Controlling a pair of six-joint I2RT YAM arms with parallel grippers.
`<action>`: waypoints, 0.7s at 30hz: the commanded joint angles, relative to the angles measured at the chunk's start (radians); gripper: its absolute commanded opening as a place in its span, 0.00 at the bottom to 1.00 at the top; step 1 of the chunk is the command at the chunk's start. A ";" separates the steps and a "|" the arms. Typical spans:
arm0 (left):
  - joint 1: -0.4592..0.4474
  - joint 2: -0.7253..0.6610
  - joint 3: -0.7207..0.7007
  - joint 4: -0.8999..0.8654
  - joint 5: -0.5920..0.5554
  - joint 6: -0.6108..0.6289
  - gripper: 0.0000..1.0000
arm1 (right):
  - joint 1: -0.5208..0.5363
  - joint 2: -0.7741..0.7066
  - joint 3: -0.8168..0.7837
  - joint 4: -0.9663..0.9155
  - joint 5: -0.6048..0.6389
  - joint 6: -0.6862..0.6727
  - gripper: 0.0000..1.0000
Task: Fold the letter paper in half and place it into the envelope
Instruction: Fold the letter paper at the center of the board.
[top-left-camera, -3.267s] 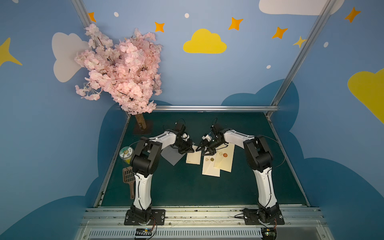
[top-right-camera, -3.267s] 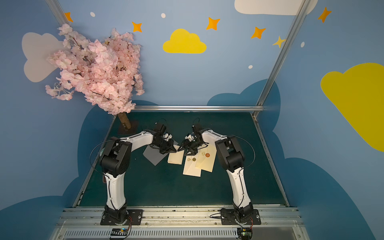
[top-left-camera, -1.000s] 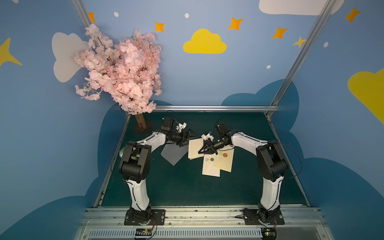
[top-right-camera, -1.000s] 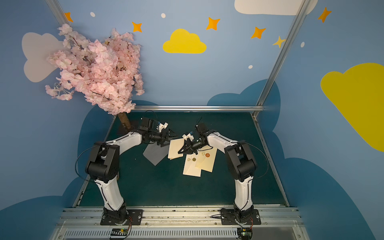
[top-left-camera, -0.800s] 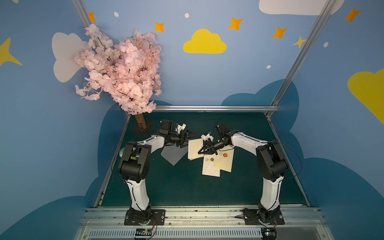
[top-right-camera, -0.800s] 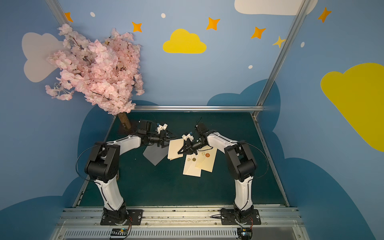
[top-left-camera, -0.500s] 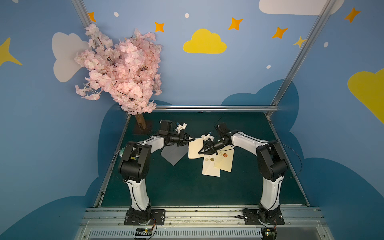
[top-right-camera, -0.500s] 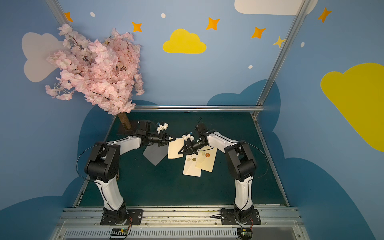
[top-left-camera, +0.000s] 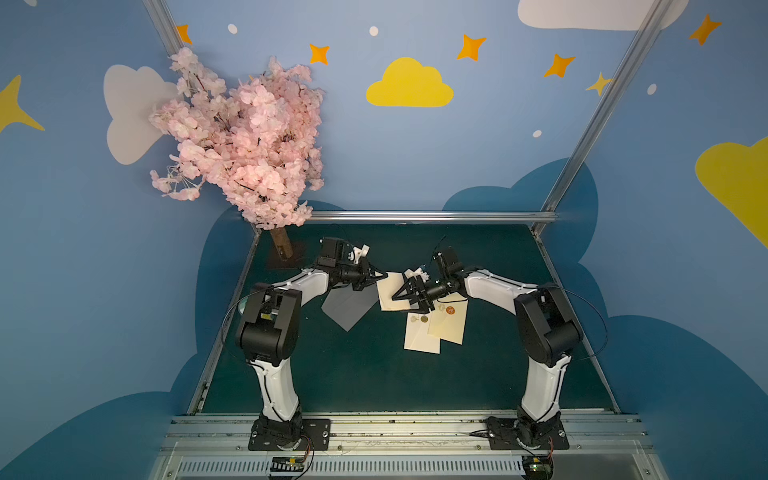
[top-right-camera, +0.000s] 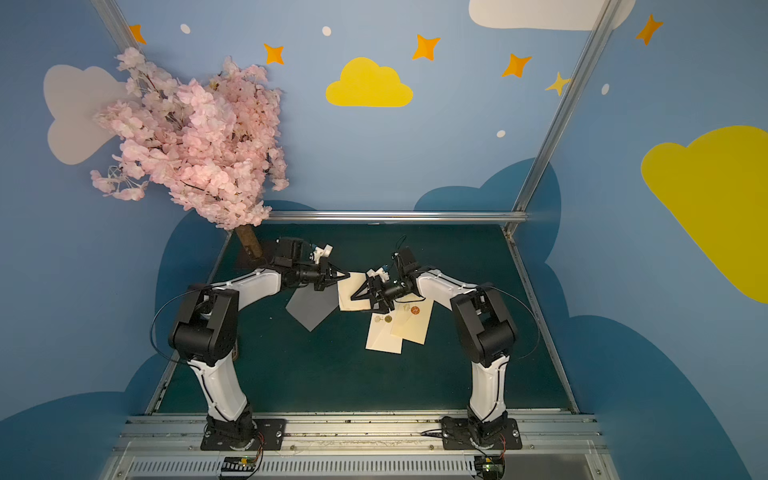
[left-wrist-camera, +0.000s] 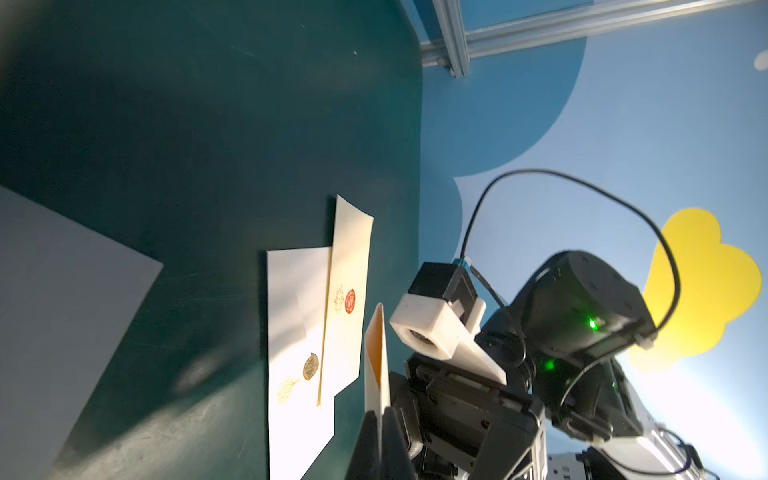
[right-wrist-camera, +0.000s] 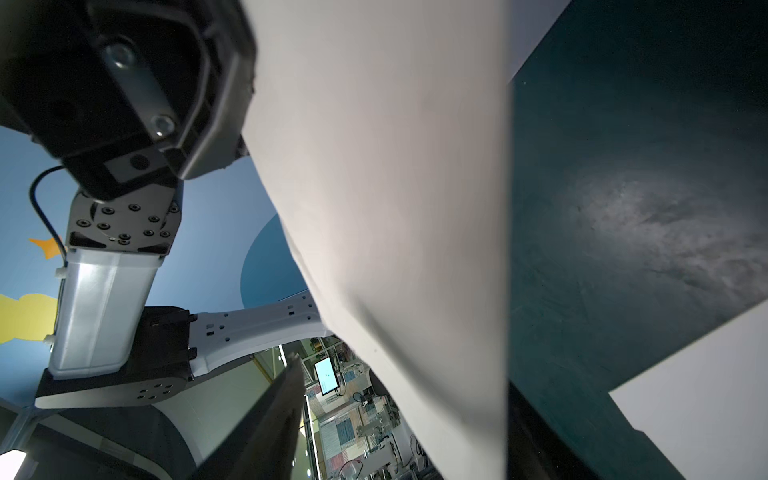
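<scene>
The cream letter paper (top-left-camera: 388, 291) (top-right-camera: 351, 293) is folded and hangs off the table between both arms. My left gripper (top-left-camera: 383, 274) (left-wrist-camera: 381, 413) is shut on its edge. In the left wrist view the paper (left-wrist-camera: 376, 353) stands edge-on, its two layers parted with an orange glow between them. My right gripper (top-left-camera: 405, 303) (right-wrist-camera: 403, 374) is open, its jaws spread on either side of the paper (right-wrist-camera: 395, 187) without pinching it. Two cream envelopes lie overlapped on the table, one with a red seal (top-left-camera: 451, 326) (left-wrist-camera: 349, 266) and one with a gold seal (top-left-camera: 419, 338) (left-wrist-camera: 295, 324).
A grey sheet (top-left-camera: 347, 309) (left-wrist-camera: 54, 299) lies flat under the left arm's wrist. A pink blossom tree (top-left-camera: 245, 137) stands at the table's back left corner. Metal rails (top-left-camera: 428, 216) edge the green table.
The left gripper has closed on the paper's edge. The right gripper, which was shut on the paper, has opened. The paper stays raised between them.
</scene>
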 joint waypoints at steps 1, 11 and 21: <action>-0.006 -0.060 0.011 -0.007 -0.152 -0.100 0.03 | 0.009 -0.016 -0.054 0.391 0.038 0.332 0.66; -0.069 -0.137 -0.069 0.143 -0.471 -0.301 0.03 | 0.041 0.066 -0.044 0.859 0.218 0.774 0.58; -0.120 -0.216 -0.127 0.196 -0.621 -0.284 0.03 | 0.022 -0.012 -0.028 0.610 0.294 0.663 0.29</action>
